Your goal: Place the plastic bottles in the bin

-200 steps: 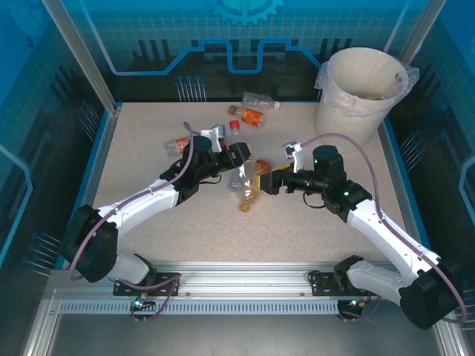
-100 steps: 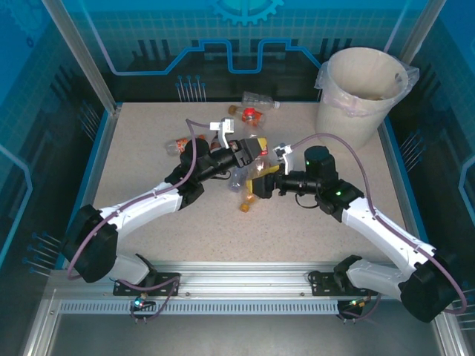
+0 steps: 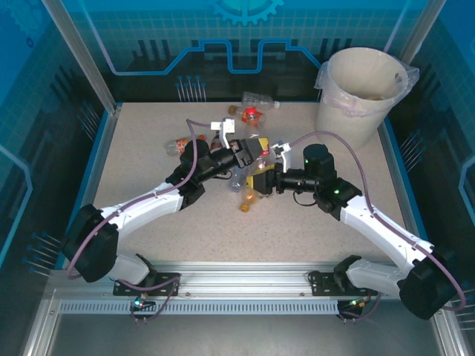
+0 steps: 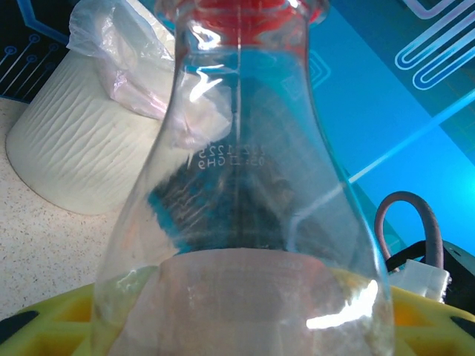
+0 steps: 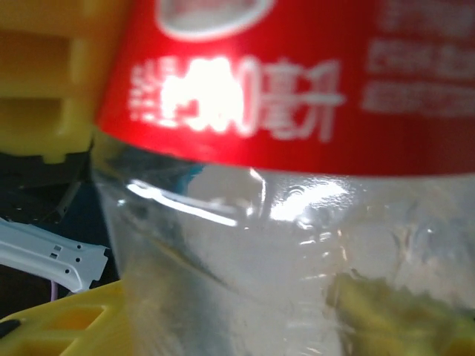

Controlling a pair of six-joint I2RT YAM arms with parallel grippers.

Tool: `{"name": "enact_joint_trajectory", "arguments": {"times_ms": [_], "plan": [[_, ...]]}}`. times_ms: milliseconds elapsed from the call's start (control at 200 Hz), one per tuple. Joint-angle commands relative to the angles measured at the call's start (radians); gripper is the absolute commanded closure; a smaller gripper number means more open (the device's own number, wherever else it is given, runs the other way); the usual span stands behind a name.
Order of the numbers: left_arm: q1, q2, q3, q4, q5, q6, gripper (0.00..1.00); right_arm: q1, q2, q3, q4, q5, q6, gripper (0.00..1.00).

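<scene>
White-black arms (image 3: 141, 204), looping purple cables (image 3: 349, 142)

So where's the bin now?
In the top view the bin stands at the far right corner of the table, right of a clear bottle by the far edge.

A clear bottle (image 5: 297, 230) is very close to the lens, and its red label (image 5: 312, 81) with white print is blurred. It lies between the two yellow fingers (image 5: 44, 81) of the right end effector (image 5: 82, 208), one at the lower left and one at the lower right. Whether they press it, I cannot tell. A white bracket (image 5: 52, 256) shows at the lower left. The finger at the lower right shows through the bottle.
</scene>
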Motion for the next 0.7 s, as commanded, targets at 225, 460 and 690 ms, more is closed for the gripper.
{"name": "enact_joint_trajectory", "arguments": {"times_ms": [225,460,690], "plan": [[-0.007,-0.002,0.006,-0.005,-0.015,0.025,0.46,0.008,0.005,0.03,-0.065,0.023,-0.035,0.51],[-0.007,-0.041,0.002,-0.053,-0.062,0.043,0.18,-0.036,-0.002,0.025,-0.098,0.063,-0.021,0.56],[-0.007,-0.108,0.1,-0.373,-0.185,0.055,0.01,-0.207,0.019,0.078,-0.207,0.08,-0.024,0.6]]}}
